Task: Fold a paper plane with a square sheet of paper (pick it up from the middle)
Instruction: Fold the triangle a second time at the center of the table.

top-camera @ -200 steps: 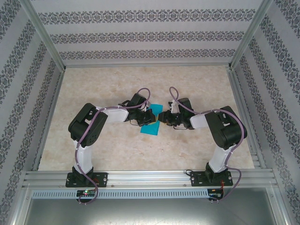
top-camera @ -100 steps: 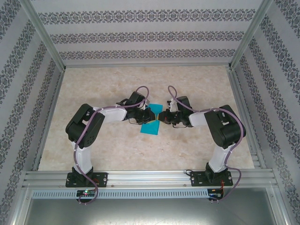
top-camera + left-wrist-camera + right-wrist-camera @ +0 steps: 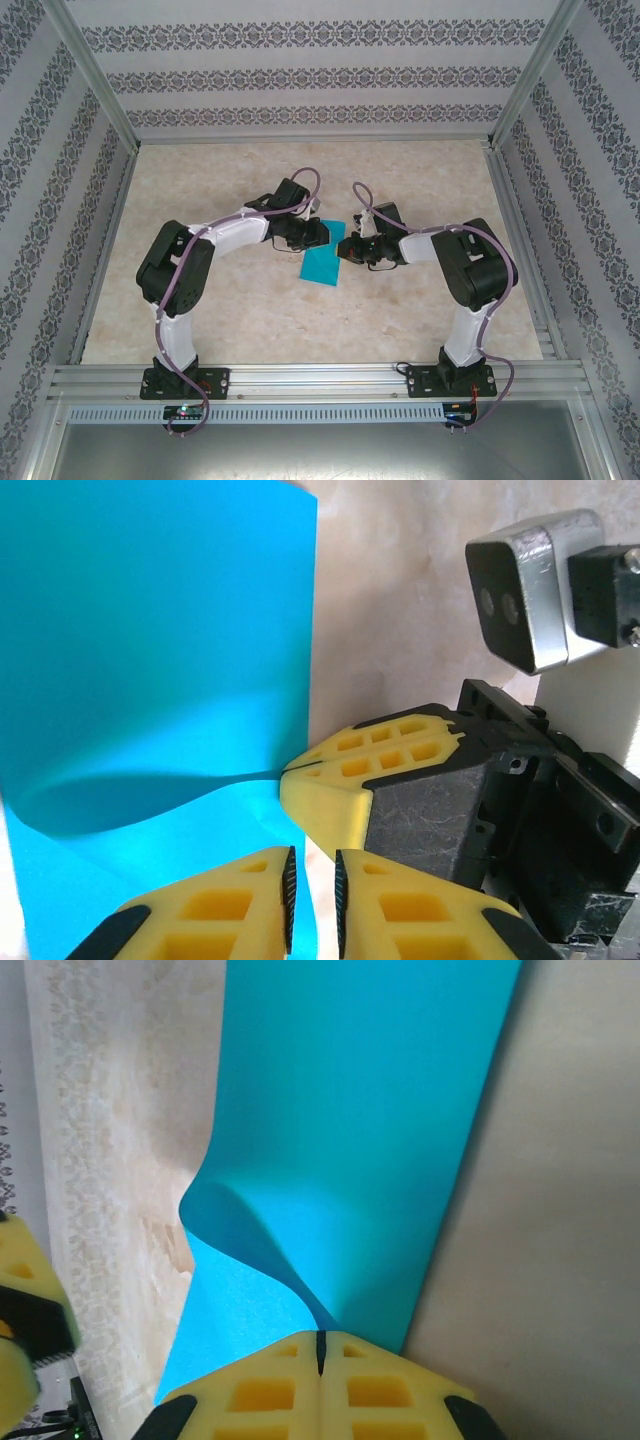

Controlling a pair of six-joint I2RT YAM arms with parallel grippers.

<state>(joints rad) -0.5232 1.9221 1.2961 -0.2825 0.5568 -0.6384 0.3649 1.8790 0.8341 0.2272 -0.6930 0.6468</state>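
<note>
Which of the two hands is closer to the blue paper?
Right. The right hand is clamped on the edge of the blue paper; the left hand sits at that edge, fingers slightly apart.

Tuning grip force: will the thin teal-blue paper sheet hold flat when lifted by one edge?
Probably floppy: the thin teal-blue paper sheet bows into a curl where the shut right gripper pinches its edge. Likely light; may crease at that bend.

Left gripper (image 3: 314, 900): jaws narrowly parted, table (image 3: 400, 600) visible in the gap. Right gripper (image 3: 296, 772) pinches the buckled edge of the square sheet of paper (image 3: 150, 650).
</note>
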